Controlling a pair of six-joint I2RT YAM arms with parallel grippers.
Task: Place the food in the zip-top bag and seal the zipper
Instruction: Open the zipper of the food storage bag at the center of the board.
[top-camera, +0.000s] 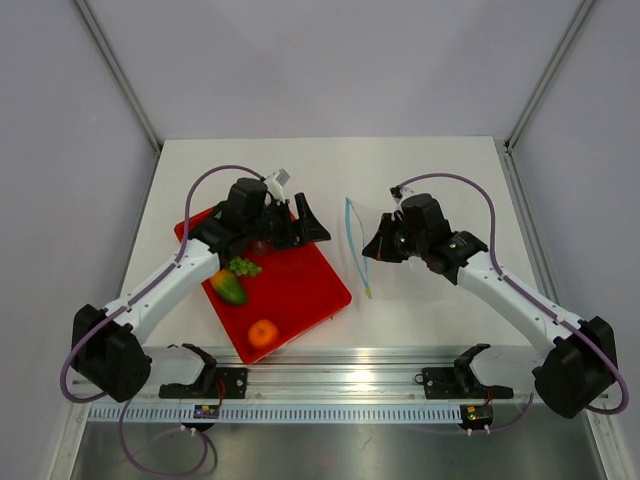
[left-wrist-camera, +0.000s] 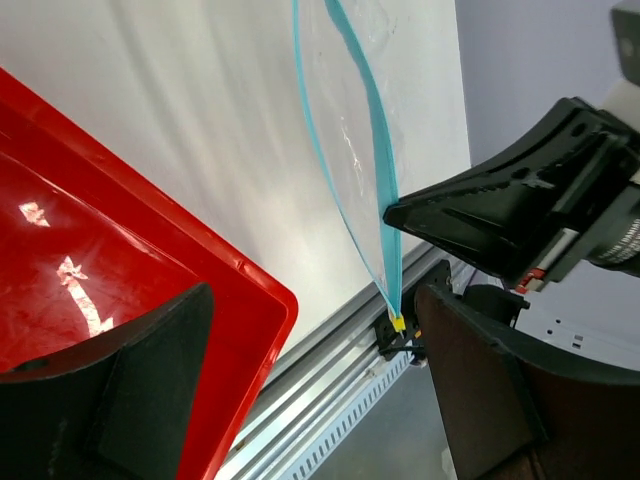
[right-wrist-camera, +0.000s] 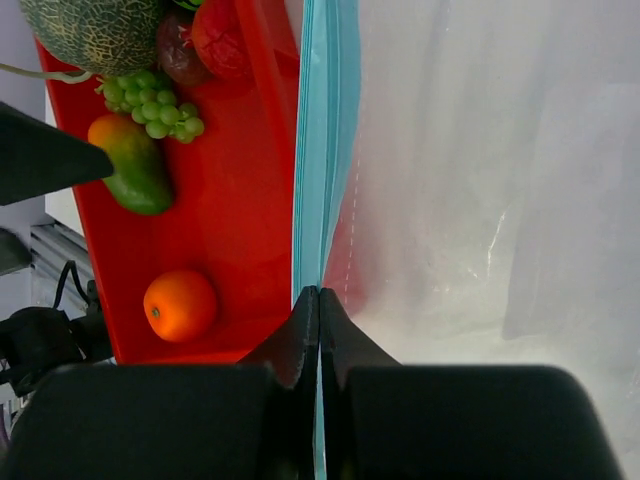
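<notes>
The zip-top bag (right-wrist-camera: 470, 170) is clear, and its light blue zipper (right-wrist-camera: 325, 150) runs along the mouth edge. My right gripper (right-wrist-camera: 318, 298) is shut on that edge. From above, the zipper (top-camera: 352, 235) is a thin blue line beside the right gripper (top-camera: 372, 248). The food lies on the red tray (top-camera: 300, 290): grapes (top-camera: 243, 266), mango (top-camera: 228, 287), orange (top-camera: 262, 333). The right wrist view also shows a netted melon (right-wrist-camera: 95, 30) and red and purple fruits (right-wrist-camera: 222, 40). My left gripper (left-wrist-camera: 310, 380) is open and holds nothing, hovering over the tray's far right part (top-camera: 300, 228).
A metal rail (top-camera: 340, 385) with the arm bases runs along the near table edge. Frame posts (top-camera: 120, 75) stand at the back corners. In the left wrist view the bag (left-wrist-camera: 350, 130) hangs between the tray rim (left-wrist-camera: 250, 280) and the right gripper's body (left-wrist-camera: 530, 220).
</notes>
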